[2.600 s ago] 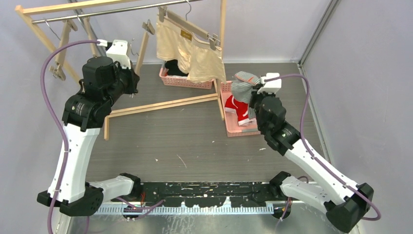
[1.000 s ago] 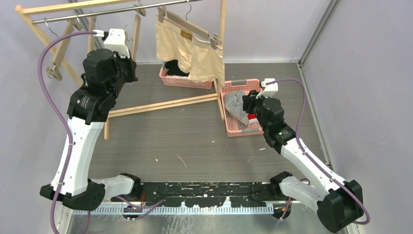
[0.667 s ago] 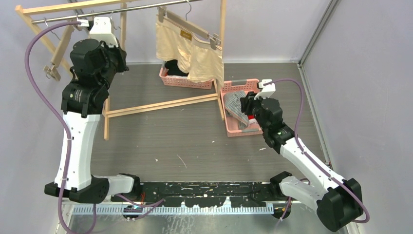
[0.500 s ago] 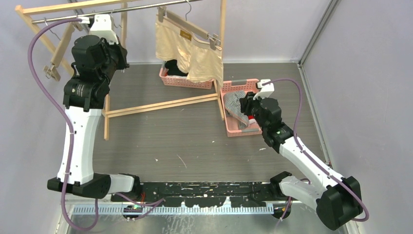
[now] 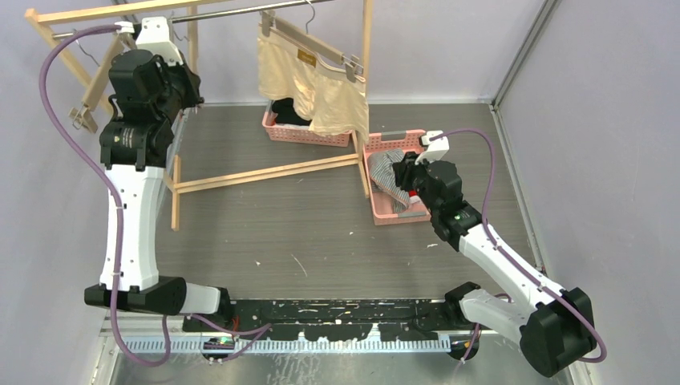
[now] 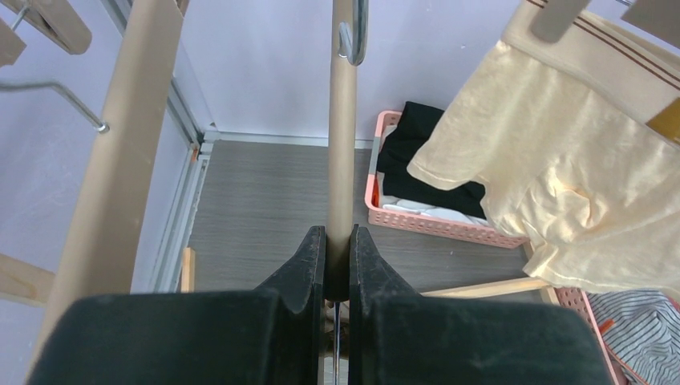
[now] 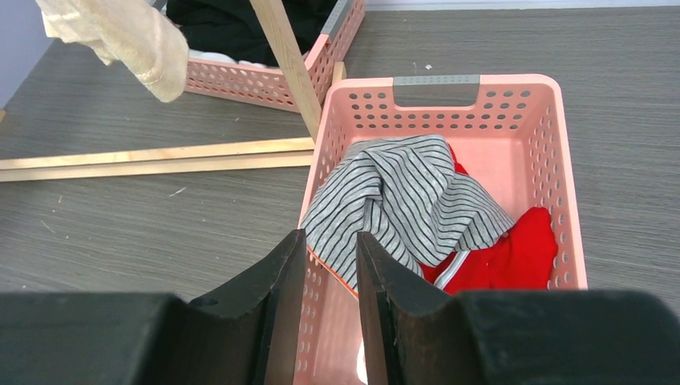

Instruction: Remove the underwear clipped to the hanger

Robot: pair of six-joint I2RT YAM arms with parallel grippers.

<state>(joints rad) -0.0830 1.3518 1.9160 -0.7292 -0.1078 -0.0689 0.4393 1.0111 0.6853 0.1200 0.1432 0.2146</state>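
Grey bench [image 5: 281, 224] and pale walls frame a wooden rack with a metal rail [image 5: 224, 10] along the far side.

At rail height on the far left, the left end effector [image 6: 337, 237] is pressed onto the wood of a bare hanger [image 6: 342, 144] that hangs by its hook. From there the beige piece [image 6: 561, 160] lies to the right along the rail, with open rail between them. It is clipped by its waistband to its own hanger [image 5: 321, 46]. That hanger's long axis runs from far-left to near-right in the top view, with a clip at each end.

The right end effector [image 7: 330, 241] hangs low over the pink basket [image 7: 437, 80]. Its fingers are a little apart and pinch nothing. Just beyond them the striped piece [image 7: 401, 200] lies crumpled in the basket, partly over the red piece [image 7: 513, 257]. From this end effector the beige piece is up, far and to the left; its lower corner [image 7: 120, 32] shows at the top left of the right wrist view.

Two pieces look done, so the beige one is what is left. The right arm seems the nearer to the hanger's right clip and is free, but it must rise. The left arm is already at the rail's height, yet its grip is taken. A second basket [image 5: 305, 132], holding black clothes, sits under the beige piece.
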